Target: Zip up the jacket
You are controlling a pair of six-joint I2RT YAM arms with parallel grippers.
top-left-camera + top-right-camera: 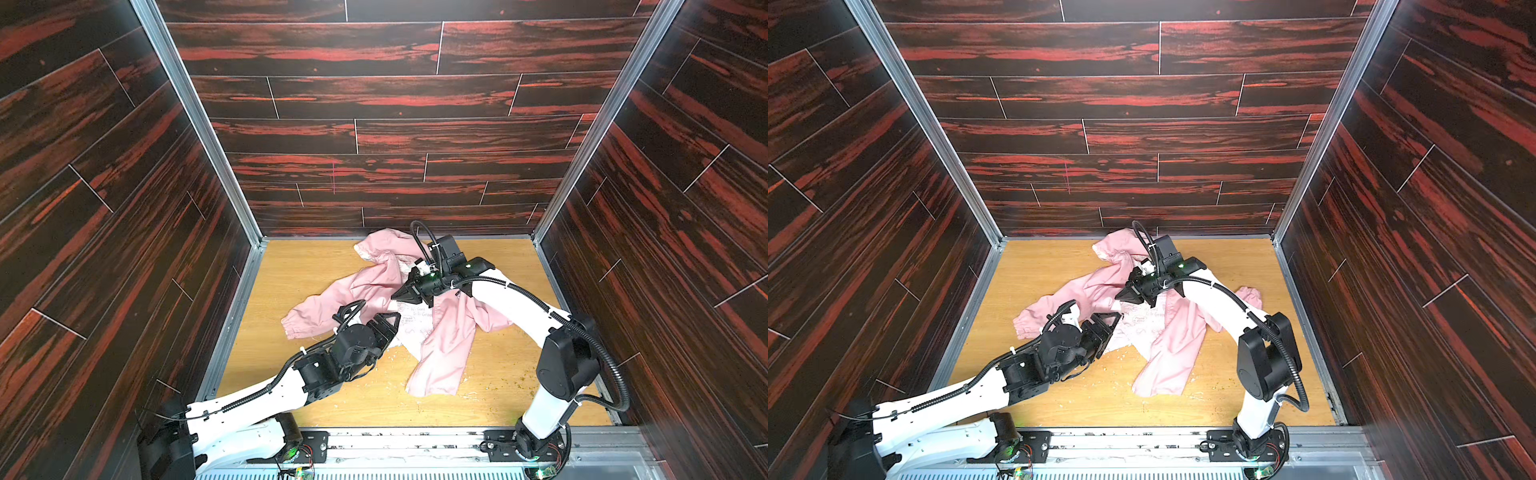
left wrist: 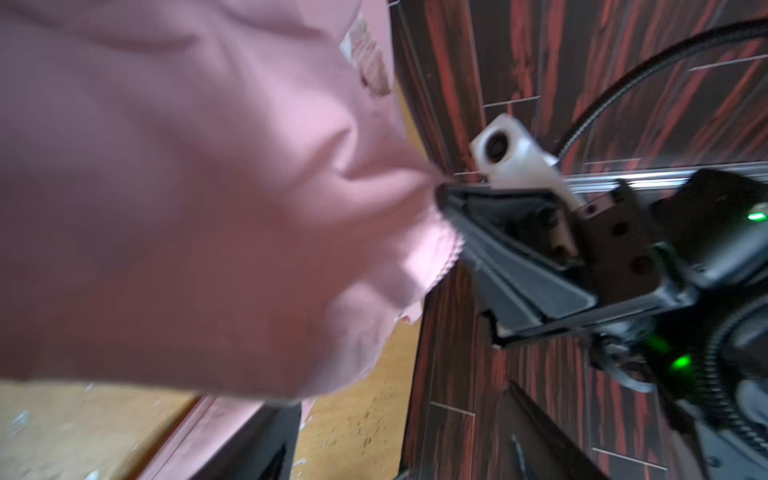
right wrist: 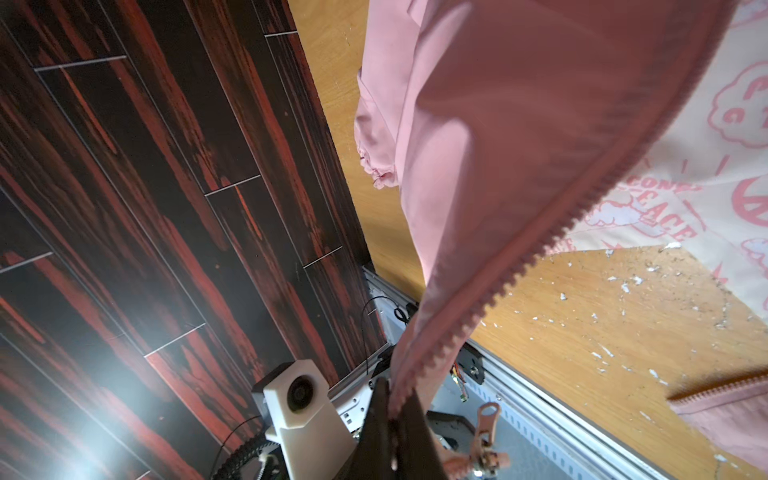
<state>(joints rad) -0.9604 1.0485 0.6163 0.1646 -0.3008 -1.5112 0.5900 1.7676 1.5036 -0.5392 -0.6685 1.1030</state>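
Observation:
The light-pink jacket lies open and crumpled on the wooden floor, its printed lining facing up. My right gripper is shut on the jacket's front edge and holds it lifted. In the right wrist view its jaws pinch the zipper tape, the zipper teeth run away from them, and the slider with its pull hangs beside them. My left gripper stands open just in front of the right one, high over the lining, holding nothing.
Dark red wood-patterned walls with aluminium posts enclose the floor on three sides. White crumbs are scattered near the jacket. A metal rail with both arm bases runs along the front edge.

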